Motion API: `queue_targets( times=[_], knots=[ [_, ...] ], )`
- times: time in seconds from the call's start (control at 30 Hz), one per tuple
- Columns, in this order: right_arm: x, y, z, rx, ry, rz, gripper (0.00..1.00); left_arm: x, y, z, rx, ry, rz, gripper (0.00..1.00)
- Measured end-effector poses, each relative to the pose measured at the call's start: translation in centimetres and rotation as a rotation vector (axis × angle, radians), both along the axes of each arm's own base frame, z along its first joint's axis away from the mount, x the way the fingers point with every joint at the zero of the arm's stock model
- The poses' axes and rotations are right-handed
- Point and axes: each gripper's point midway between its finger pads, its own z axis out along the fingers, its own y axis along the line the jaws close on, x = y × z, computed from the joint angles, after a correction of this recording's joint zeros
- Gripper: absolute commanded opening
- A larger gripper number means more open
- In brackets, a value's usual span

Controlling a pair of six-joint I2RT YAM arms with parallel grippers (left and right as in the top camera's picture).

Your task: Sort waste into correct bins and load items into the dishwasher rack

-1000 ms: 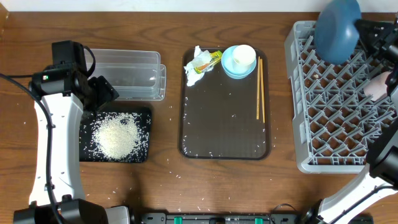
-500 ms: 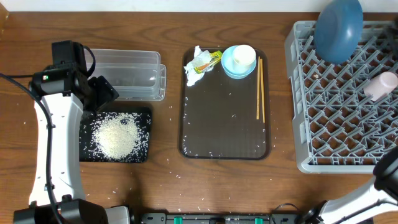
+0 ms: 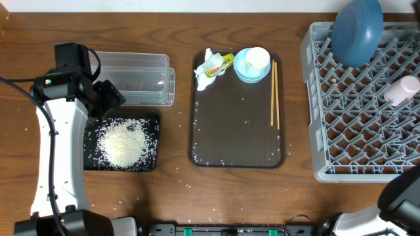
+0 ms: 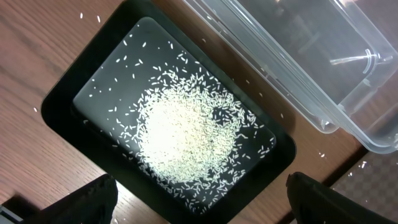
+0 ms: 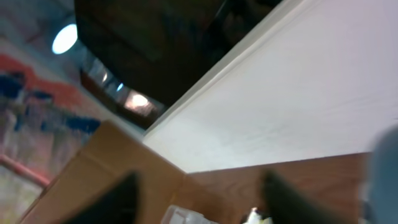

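My left gripper (image 3: 108,95) (image 4: 205,205) is open and empty above the far edge of the shallow black tray (image 3: 153,121) (image 4: 62,99), which holds a pile of white rice (image 3: 122,143) (image 4: 186,134). The clear tub (image 3: 134,78) (image 4: 323,68) lies just behind it. The tissue (image 3: 203,77), yellow wrapper (image 3: 222,63), light-blue bowl (image 3: 244,71) with the white cup (image 3: 257,59) in it, and the chopsticks (image 3: 274,92) lie on the dark brown tray (image 3: 236,131). The dark-blue bowl (image 3: 357,29) and pink cup (image 3: 401,90) sit in the grey rack (image 3: 348,131). My right gripper (image 5: 205,199) is open, empty and blurred.
Loose rice grains lie on the table in front of the brown tray (image 3: 187,177) and some inside it. Part of my right arm (image 3: 400,196) shows at the bottom right corner. The right wrist view shows a wall and cardboard, with part of the tub and wrapper at its bottom edge.
My right gripper has let go of the dark-blue bowl, now lying in the rack, and pulled back out of the overhead view. The left arm has not moved.
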Motion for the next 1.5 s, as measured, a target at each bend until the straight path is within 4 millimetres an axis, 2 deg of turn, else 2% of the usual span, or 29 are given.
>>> queue_targets(
  times=[0.13,0.23,0.37,0.4,0.47,0.57,0.67,0.8,0.87,1.07,1.13,1.3,1.5],
  knots=[
    [2.4,4.8,-2.4,0.017,0.089,0.035,0.01,0.0,0.0,0.0,-0.001,0.001,0.0,0.9],
    [4.2,7.6,-6.6,-0.004,0.242,-0.018,0.01,0.0,0.0,0.0,-0.002,0.001,0.0,0.9],
    [5.2,9.5,-12.5,-0.153,0.416,-0.148,0.01,0.0,0.0,0.0,-0.001,0.002,0.001,0.9],
    [5.3,9.9,-13.3,-0.202,0.431,-0.171,0.01,0.0,0.0,0.0,-0.001,0.001,0.0,0.9],
    [5.5,10.6,-14.2,-0.311,0.429,-0.208,0.01,0.0,0.0,0.0,-0.001,0.002,0.0,0.9],
    [6.1,11.4,-13.6,-0.447,0.38,-0.248,0.01,0.0,0.0,0.0,-0.001,0.002,0.0,0.9],
    [6.7,10.9,-12.8,-0.541,0.352,-0.327,0.01,0.0,0.0,0.0,-0.001,0.002,0.0,0.9],
    [7.2,9.3,-13.5,-0.647,0.364,-0.431,0.01,0.0,0.0,0.0,-0.001,0.001,0.0,0.9],
    [7.5,8.7,-14.3,-0.686,0.374,-0.457,0.01,0.0,0.0,0.0,-0.001,0.002,0.0,0.9],
    [9.2,7.4,-18.3,-0.749,0.424,-0.492,0.01,0.0,0.0,0.0,-0.001,0.001,0.0,0.9],
    [9.5,7.2,-19.0,-0.758,0.433,-0.501,0.01,0.0,0.0,0.0,-0.001,0.002,0.0,0.9],
    [9.4,5.7,-18.6,-0.786,0.44,-0.574,0.01,0.0,0.0,0.0,-0.001,0.002,0.0,0.9],
    [8.1,3.2,-20.0,-0.856,0.538,-0.658,0.01,0.0,0.0,0.0,-0.001,0.002,0.0,0.9]
  ],
)
